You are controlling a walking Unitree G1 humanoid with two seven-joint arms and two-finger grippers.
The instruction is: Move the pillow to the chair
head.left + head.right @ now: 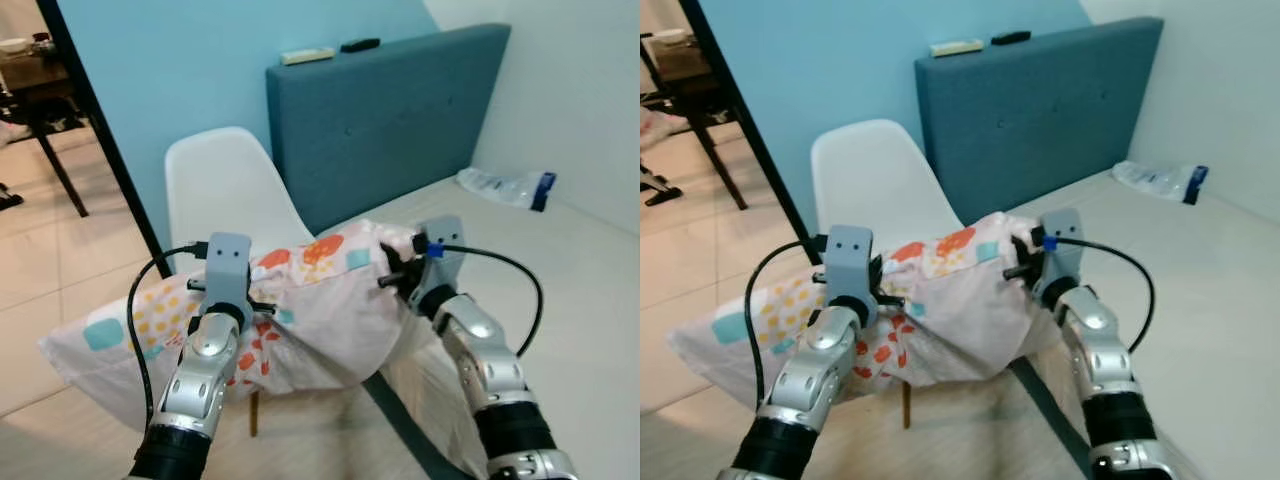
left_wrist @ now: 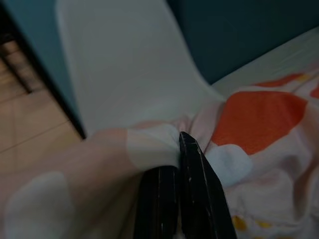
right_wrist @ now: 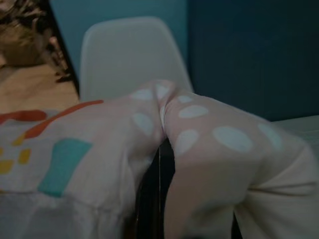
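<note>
The patterned fabric pillow (image 1: 300,310) hangs before the white plastic chair (image 1: 225,185), held between both grippers; the teal upholstered headboard (image 1: 390,115) stands behind, the bed (image 1: 580,300) to its right.

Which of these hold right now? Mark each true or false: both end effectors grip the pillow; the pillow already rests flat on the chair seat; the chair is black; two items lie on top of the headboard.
1. Both end effectors grip the pillow. True: left end effector and right end effector each pinch its fabric.
2. The pillow rests flat on the chair seat. False: it hangs held between the arms in front of the chair.
3. The chair is black. False: it is white.
4. Two items lie on the headboard. True.
</note>
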